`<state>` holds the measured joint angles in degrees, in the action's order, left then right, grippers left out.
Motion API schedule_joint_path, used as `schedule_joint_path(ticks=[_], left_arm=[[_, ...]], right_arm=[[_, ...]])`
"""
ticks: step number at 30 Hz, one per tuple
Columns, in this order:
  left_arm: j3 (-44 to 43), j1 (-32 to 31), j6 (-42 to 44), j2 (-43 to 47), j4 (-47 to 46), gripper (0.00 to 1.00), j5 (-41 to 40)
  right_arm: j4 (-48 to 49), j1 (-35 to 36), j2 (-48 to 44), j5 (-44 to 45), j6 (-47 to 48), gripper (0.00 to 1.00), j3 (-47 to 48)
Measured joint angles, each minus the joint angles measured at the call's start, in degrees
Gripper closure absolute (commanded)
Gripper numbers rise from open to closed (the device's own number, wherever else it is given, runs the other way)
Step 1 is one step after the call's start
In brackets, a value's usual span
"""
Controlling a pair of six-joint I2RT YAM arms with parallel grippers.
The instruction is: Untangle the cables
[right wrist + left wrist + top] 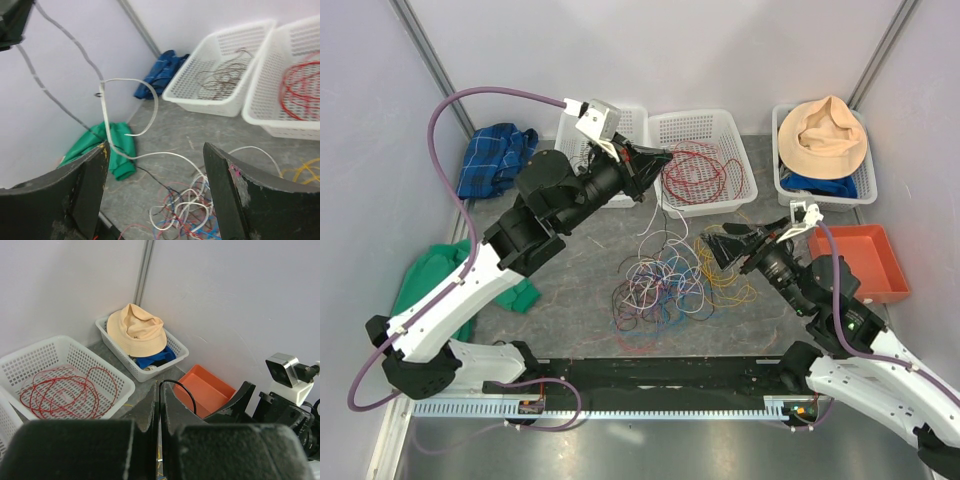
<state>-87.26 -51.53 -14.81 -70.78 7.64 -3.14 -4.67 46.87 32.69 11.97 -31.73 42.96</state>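
Fingers (147, 412) of left gripper (159, 392) are pressed together, pinching a thin dark cable (182, 386) that loops out past the tips. This gripper hangs above the table (570, 300), beside the middle basket (692, 114). Right gripper (156, 150) is spread wide with nothing between its fingers, raised near the tangled pile of cables (660, 285) on the table. A red cable (695, 172) lies coiled in that basket.

Middle basket (692, 124) perforated plastic; hat (823, 137) soft cloth; tray (857, 261) smooth plastic; tabletop (582, 272) matt, scratched; cables (656, 284) plastic-sheathed, perhaps glossy.
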Motion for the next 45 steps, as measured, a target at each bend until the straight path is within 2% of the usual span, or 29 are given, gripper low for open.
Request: schedule_joint_path(ticks=[9, 11, 12, 13, 14, 15, 16, 20, 25, 30, 35, 39, 41, 42, 45], left_arm=[[0.00, 0.02, 0.07, -0.87, 0.02, 0.98, 0.02], [0.00, 0.02, 0.07, -0.87, 0.02, 0.98, 0.02], [0.00, 0.02, 0.07, -0.87, 0.02, 0.98, 0.02], [0.00, 0.02, 0.07, -0.87, 0.02, 0.98, 0.04], [0.00, 0.02, 0.07, -0.90, 0.02, 0.98, 0.07], [0.00, 0.02, 0.07, -0.92, 0.02, 0.98, 0.09], [0.00, 0.00, 0.07, -0.94, 0.02, 0.98, 0.11], [0.00, 0.00, 0.46, -0.96, 0.04, 0.98, -0.28], [-2.54, 0.02, 4.15, -1.88, 1.62, 0.98, -4.63], [-6.88, 0.02, 8.83, -3.04, 2.23, 0.98, -9.73], [-10.97, 0.04, 12.96, -3.50, 2.34, 0.98, -13.16], [-14.43, 0.07, 15.76, -3.80, 2.23, 0.98, -14.86], [-16.20, 0.07, 16.87, -3.85, 2.08, 0.98, -15.15], [-16.92, 0.07, 17.33, -3.85, 1.99, 0.98, -15.28], [-18.29, 0.07, 18.21, -3.85, 1.46, 0.98, -15.34]], right_arm=[[8.37, 0.00, 4.02, -10.21, 0.39, 0.26, -2.08], [10.12, 0.00, 5.44, -12.09, 0.46, 0.42, -2.27], [11.10, 0.00, 6.23, -12.72, 0.59, 0.56, -2.29], [12.35, 0.00, 7.58, -13.60, 0.39, 0.77, -2.29], [13.16, 0.00, 8.46, -13.90, 0.94, 0.88, -2.29], [13.88, 0.02, 9.62, -14.08, 1.07, 0.98, -2.29], [14.23, 0.02, 10.78, -14.10, 1.05, 1.00, -2.29], [13.03, 0.00, 13.81, -12.55, 1.42, 1.00, -2.32], [11.37, 0.00, 11.91, -6.43, 1.01, 1.00, -3.65], [8.44, 0.00, 10.32, -1.07, -2.78, 1.00, -9.84], [4.22, 0.00, 11.72, 0.31, -7.74, 1.00, -17.00], [0.35, 0.00, 12.07, 0.94, -9.75, 1.00, -18.51], [-0.26, 0.00, 11.93, 1.05, -10.14, 0.71, -18.51], [-0.42, 0.00, 11.65, 0.92, -10.38, 0.50, -18.51], [-0.59, 0.00, 8.98, 0.22, -9.94, 0.32, -18.45]])
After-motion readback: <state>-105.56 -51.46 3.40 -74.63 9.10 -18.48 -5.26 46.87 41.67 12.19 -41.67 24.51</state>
